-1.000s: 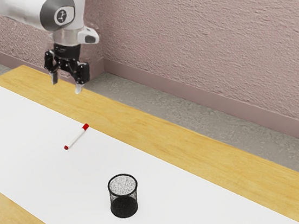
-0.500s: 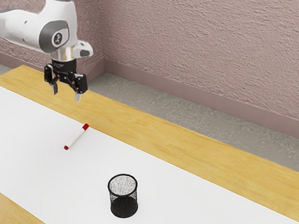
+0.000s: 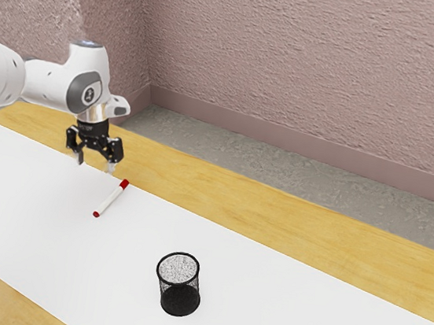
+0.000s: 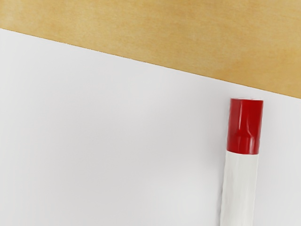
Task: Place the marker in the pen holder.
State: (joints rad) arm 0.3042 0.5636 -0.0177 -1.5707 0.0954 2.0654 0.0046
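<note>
A yellow-brown wooden table (image 3: 274, 213) stretches below the black two-finger claw (image 3: 95, 165), with a flat white sheet (image 3: 303, 300) on it. The claw hangs with its fingers spread wide. Well apart from it, toward the exterior view's right, stands a black mesh cylindrical pen holder (image 3: 179, 299). Lower than the claw and near it, a white, red-capped, cylindrical marker (image 3: 110, 199) lies on the sheet.

And here's arm (image 3: 45, 82), glossy white, all rounded shells! Dark grey oval panel (image 3: 76, 99) on wrist, pale round badge (image 3: 89, 95), small black mark inside. Bluish cap (image 3: 87, 43) up top, tan metallic collar (image 3: 94, 112) below, then gripper (image 3: 95, 167): knobbly black body, two slim fingers (image 3: 110, 168), pale tips!
</note>
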